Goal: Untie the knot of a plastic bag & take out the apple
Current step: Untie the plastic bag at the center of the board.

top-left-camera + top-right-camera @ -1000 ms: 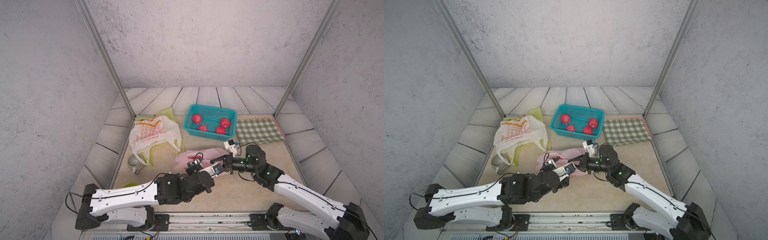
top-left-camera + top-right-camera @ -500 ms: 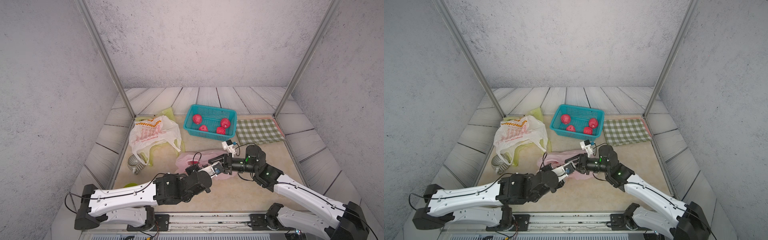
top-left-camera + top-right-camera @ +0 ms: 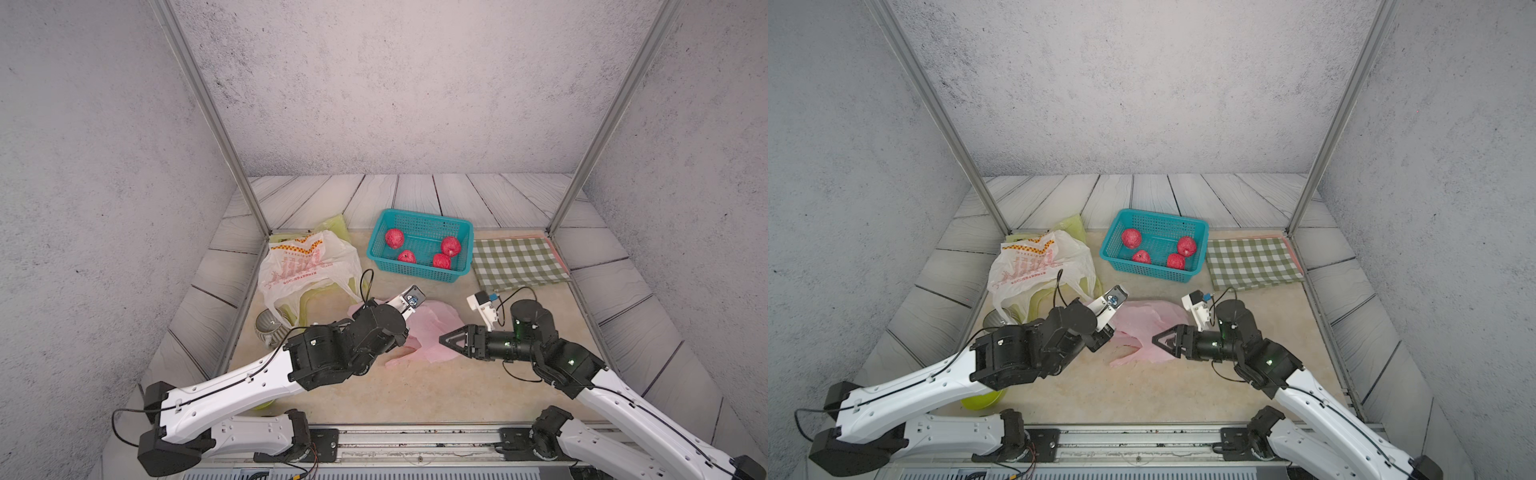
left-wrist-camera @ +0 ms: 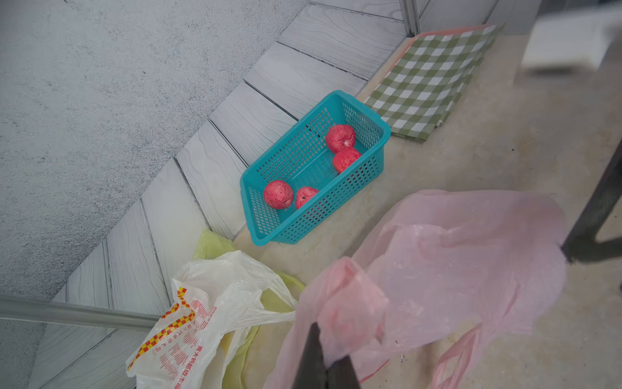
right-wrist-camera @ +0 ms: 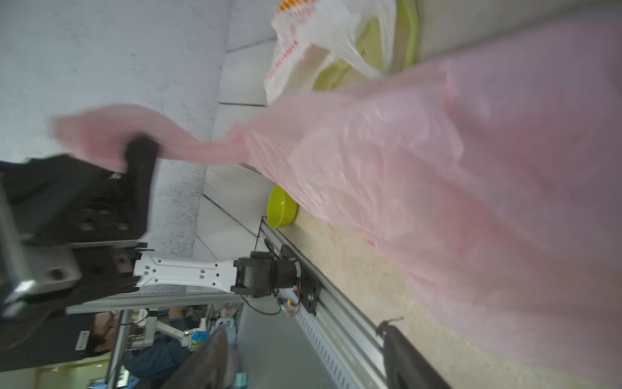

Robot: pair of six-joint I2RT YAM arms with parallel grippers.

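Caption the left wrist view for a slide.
Left gripper pinching a fold of the pink bag, four red apples in the teal basket beyond.

The pink bag is plain; the white bag carries red print and a red-and-yellow checked band. The basket is teal, the apples red. The cloth is green-and-white check; the bowl is lime.

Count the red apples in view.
4 apples, all in the teal basket: far left, near left, far right, near right. The pink bag could hide another.

Limp, crumpled pink plastic bag
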